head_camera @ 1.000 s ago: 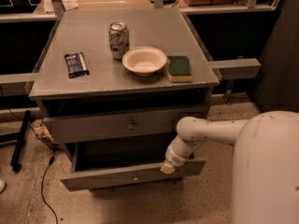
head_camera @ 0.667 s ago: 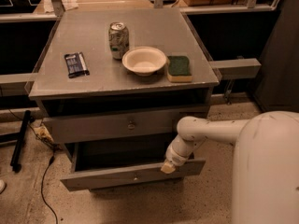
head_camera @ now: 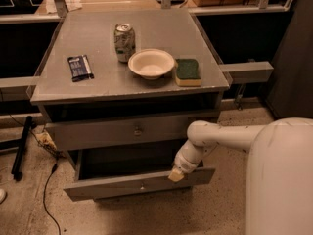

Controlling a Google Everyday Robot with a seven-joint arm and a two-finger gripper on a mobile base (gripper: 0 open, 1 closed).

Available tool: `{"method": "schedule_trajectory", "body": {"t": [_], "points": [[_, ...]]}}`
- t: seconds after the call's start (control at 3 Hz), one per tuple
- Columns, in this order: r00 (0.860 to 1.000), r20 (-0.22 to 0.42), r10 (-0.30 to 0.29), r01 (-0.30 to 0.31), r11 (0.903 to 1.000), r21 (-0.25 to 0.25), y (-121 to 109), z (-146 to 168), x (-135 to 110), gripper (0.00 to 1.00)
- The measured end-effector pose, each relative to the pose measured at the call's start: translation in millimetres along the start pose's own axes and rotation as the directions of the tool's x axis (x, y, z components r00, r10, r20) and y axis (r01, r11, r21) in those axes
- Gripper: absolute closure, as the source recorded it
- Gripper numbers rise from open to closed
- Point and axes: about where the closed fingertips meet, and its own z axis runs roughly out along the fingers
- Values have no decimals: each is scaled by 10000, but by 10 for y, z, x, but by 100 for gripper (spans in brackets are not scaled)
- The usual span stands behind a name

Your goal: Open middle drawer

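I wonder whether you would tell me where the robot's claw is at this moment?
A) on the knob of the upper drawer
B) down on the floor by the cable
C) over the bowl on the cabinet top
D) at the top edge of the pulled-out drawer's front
D: the claw sits at the top edge of the middle drawer front, right of centre; that drawer is pulled out below the upper drawer.

Dim warm light from above, faint sheen on the cabinet top (head_camera: 98,87), background dark. Deep shadow fills the pulled-out middle drawer (head_camera: 107,187); the gripper (head_camera: 176,174) at its front's top edge catches light, pale
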Motion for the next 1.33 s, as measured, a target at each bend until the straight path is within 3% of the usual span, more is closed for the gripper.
{"method": "schedule_trajectory", "body": {"t": [0.67,1.0,1.33], "points": [[9992,282,289,-291,9996,71,-8,-88,-67,100],[9928,818,879,-886,9961,55,358,-269,73,100],[9928,647,1009,-1001,9949,-149,499,-219,229,100]]}}
